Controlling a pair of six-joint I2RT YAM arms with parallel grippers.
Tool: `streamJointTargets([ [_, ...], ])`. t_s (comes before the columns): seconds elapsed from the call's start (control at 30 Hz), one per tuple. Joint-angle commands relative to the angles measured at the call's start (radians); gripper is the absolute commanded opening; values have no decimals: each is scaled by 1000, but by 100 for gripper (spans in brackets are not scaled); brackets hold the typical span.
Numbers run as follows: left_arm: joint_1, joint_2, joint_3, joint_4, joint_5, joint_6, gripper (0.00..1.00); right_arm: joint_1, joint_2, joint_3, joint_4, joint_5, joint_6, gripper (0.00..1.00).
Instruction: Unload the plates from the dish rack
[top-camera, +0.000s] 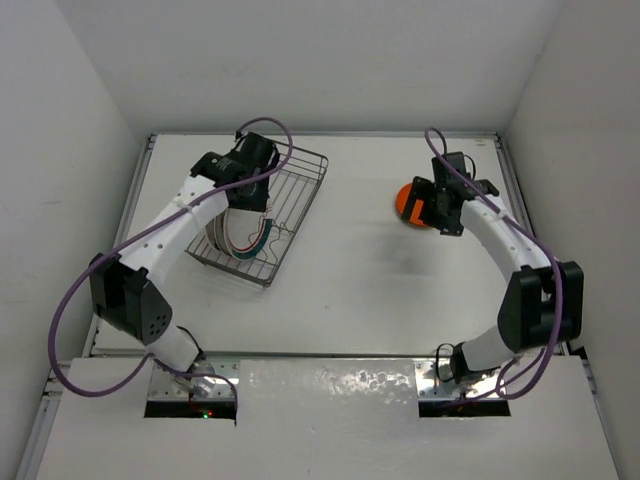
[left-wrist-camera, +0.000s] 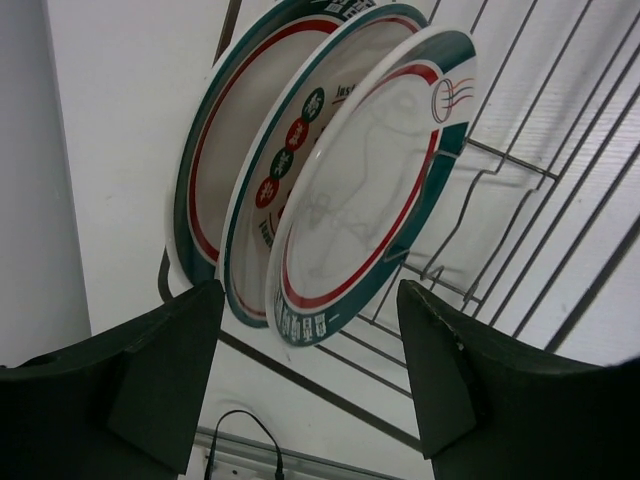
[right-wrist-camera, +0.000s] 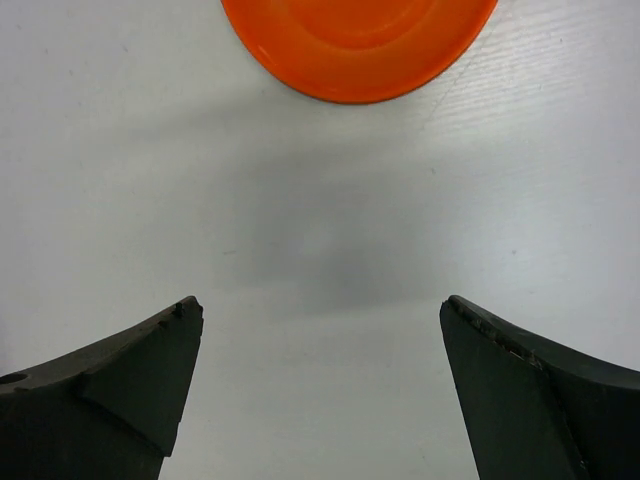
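left hand (left-wrist-camera: 308, 292): fingers apart, plate edges showing between them | three upright teal-and-red-rimmed plates (left-wrist-camera: 350, 200): in dish rack (top-camera: 300, 195), upper left of top view | right hand (right-wrist-camera: 322, 302): fingers apart above bench (right-wrist-camera: 300, 200) | orange plate (right-wrist-camera: 355, 40): flat on bench, upper right

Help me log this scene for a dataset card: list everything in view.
rack: 1, dark wire, far left of the table
racked plates: 3, white with teal and red rims, upright in the rack
orange plate: 1, orange, flat on the table, far right
table: 1, white
cables: 2, purple, one along each arm
arms: 2, white and black, bases at the near edge
left fingers: 2, dark, open, at the racked plates
right fingers: 2, dark, open, just short of the orange plate
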Motion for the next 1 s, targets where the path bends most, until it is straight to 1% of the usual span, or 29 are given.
streamJointTargets([
  [0.0,31,29,6,71,-9,24,67,3,-56,-77,5,0,-21,99],
  [0.1,46,56,-2,96,7,27,63,3,-68,-95,-7,5,-34,99],
  [0.3,86,93,-40,159,56,38,46,4,-90,-97,-13,12,-53,99],
  [0.37,86,104,-45,163,59,35,43,4,-93,-94,-16,15,-55,99],
  [0.43,86,115,-48,162,65,33,37,4,-93,-86,-21,17,-56,99],
  [0.5,86,115,-43,154,56,32,33,4,-94,-78,-31,19,-53,99],
  [0.53,86,115,-31,140,47,32,26,6,-96,-75,-33,20,-51,99],
  [0.6,84,113,-10,124,16,38,16,6,-104,-71,-36,17,-45,99],
  [0.63,84,116,21,98,-25,47,7,6,-110,-66,-37,11,-41,99],
  [0.7,83,124,58,64,-87,56,0,4,-113,-63,-37,5,-35,99],
  [0.87,75,106,145,24,-124,76,0,6,-107,-29,-48,-38,-7,99],
  [0.97,71,86,207,27,-92,104,0,6,-94,4,-57,-73,14,99],
])
